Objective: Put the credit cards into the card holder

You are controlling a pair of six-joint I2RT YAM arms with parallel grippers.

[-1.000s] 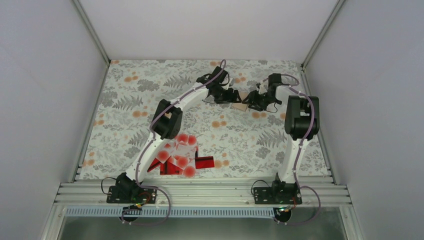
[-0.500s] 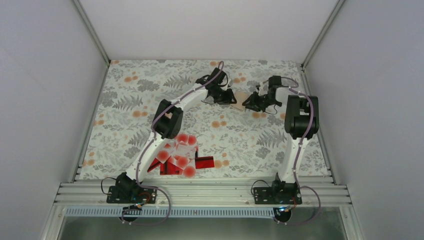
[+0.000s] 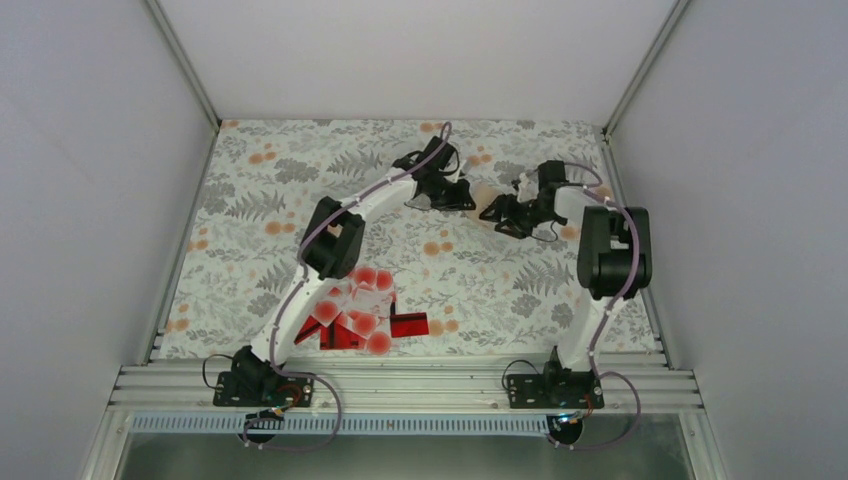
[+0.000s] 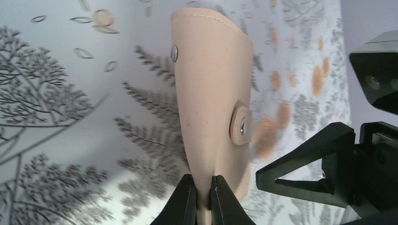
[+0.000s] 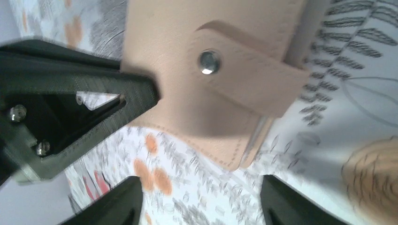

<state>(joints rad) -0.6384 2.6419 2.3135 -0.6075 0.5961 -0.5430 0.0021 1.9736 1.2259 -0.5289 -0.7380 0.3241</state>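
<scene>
From above, my 2 arms meet near the far edge of the floral-patterned tabletop (image 3: 250,200), right of its middle. The small tan leather-like folding card holder (image 3: 481,193) sits between my left gripper (image 3: 462,196) and my right gripper (image 3: 500,212). The red and white-with-red-dots credit cards (image 3: 355,312) lie heaped by the near edge, toward the left corner, well apart from the holder.

From the left wrist, my left gripper is pressed together on the holder's near edge, pinching it so it stands up off the tabletop. The holder's snap tab (image 4: 240,125) faces my right gripper, just beside it.

From the right wrist, my right gripper is spread. The holder's lower corner is just ahead of the fingertips, and nothing is pinched. I judge the step in hand is opening the holder. I should hold the left pinch firm, close the right fingers on the tab's free end only, and peel gently so the holder doesn't twist out.
</scene>
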